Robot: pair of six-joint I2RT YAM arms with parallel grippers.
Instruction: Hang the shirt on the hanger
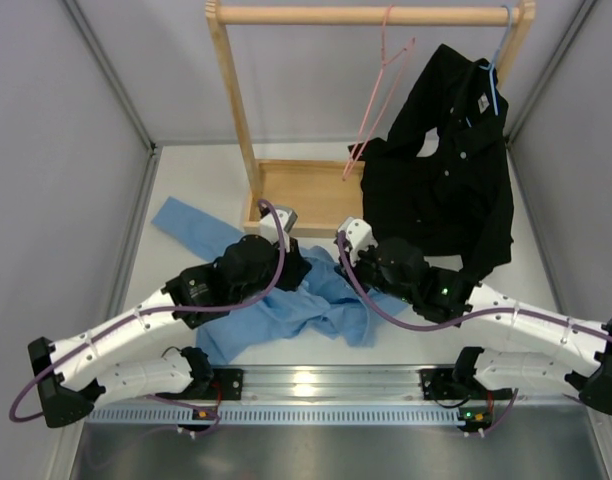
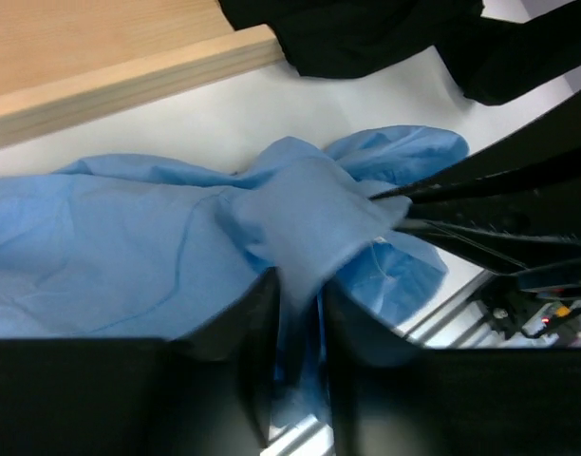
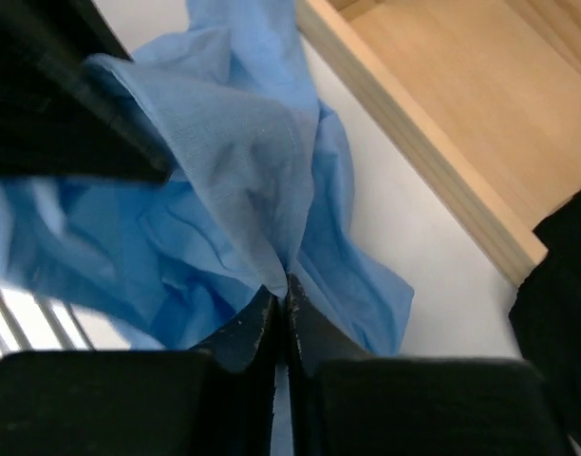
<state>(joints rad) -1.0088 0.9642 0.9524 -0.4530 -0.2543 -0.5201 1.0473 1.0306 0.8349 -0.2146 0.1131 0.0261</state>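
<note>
Top external view gives me the layout: the light blue shirt (image 1: 286, 300) lies crumpled on the white table (image 1: 196, 190) between my two arms, just in front of the base of the wooden rack (image 1: 304, 195). The pink hanger (image 1: 374, 95) hangs bare and tilted from the rail (image 1: 316, 14), beside the black shirt (image 1: 446, 185).

On the left wrist camera my left gripper (image 2: 298, 302) is opening to let go of a fold of the blue cloth, which bunches up out of the narrow gap between the jaws. On the right wrist camera my right gripper (image 3: 285, 302) is clamped, jaws nearly touching, with a ridge of the same shirt caught at the tips. Both grippers sit close together at one raised bunch.

I judge this cloth light, limp and quick to wrinkle. It will sag from whatever point I hold, and a thin pinch could slip. A mid-body bunch won't open the garment. I'd want a hold near the collar or shoulders, which I can't pick out in this heap, so the neck can take the hanger's thin arm.
</note>
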